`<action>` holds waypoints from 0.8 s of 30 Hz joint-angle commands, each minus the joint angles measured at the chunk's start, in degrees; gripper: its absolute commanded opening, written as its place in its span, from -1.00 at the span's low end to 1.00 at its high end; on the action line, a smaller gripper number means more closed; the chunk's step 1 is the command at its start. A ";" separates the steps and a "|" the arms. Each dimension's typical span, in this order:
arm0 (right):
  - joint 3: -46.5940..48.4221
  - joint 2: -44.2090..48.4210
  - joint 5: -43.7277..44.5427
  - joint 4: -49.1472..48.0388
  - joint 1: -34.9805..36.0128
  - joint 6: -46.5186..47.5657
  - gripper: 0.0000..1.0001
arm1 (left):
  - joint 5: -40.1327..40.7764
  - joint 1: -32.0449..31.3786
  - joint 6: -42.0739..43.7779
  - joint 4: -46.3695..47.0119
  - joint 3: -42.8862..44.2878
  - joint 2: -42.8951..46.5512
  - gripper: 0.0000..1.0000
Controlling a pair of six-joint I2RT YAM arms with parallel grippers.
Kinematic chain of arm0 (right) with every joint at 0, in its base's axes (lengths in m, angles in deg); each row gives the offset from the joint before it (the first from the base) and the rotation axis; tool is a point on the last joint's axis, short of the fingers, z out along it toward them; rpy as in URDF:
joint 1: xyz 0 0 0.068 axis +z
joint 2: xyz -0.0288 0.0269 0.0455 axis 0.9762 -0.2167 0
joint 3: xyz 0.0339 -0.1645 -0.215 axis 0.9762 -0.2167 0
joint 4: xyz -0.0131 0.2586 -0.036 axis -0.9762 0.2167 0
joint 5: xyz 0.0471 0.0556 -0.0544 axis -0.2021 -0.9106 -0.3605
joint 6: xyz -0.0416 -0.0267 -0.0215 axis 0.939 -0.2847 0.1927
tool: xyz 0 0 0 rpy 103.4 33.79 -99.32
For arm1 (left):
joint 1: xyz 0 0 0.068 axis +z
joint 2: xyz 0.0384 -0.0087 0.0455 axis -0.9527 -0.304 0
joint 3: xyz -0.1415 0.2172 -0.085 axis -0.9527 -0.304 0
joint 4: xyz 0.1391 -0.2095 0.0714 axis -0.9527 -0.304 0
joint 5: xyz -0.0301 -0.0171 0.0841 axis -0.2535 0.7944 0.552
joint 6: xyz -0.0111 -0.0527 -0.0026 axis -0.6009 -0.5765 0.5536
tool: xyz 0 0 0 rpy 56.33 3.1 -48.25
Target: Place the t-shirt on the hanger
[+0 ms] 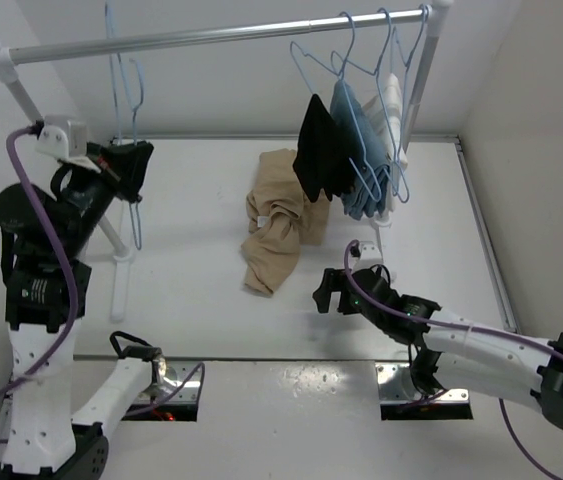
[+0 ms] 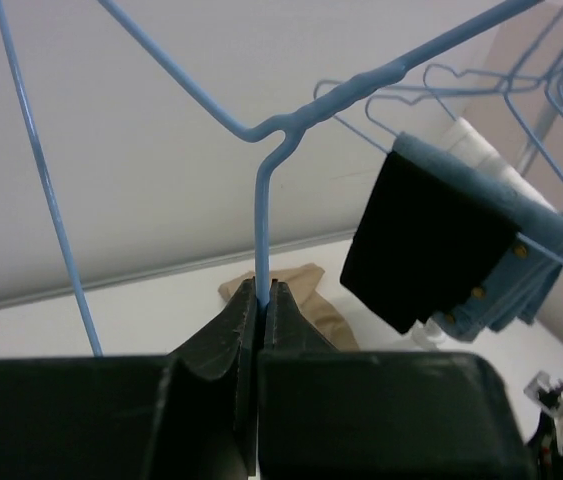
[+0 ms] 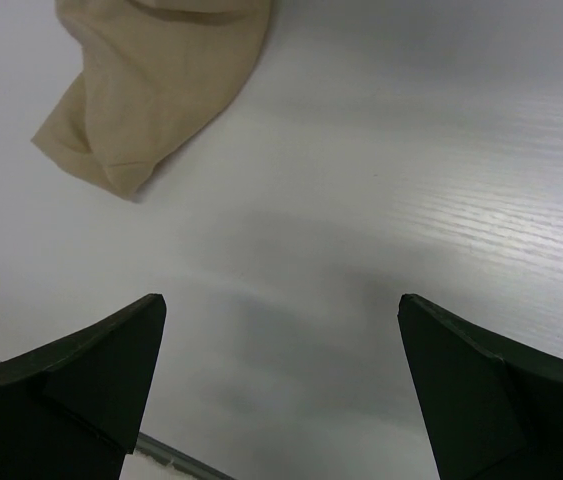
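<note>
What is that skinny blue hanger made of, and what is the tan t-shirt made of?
The hanger looks like thin metal wire with a smooth light-blue coating. It is skinny, bent into sharp corners and twisted at the neck. The t-shirt looks like soft, matte tan cloth, probably cotton, because it lies crumpled in floppy folds.

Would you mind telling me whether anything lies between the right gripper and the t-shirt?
Nothing visible does: only bare table lies between the open right gripper and the near end of the t-shirt. The black garment hangs by its far side, off that path.
</note>
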 commanded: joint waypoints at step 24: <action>36.15 -24.61 -10.02 -22.62 7.18 3.52 0.67 | 3.11 -3.84 23.72 -7.42 -31.84 5.74 -1.00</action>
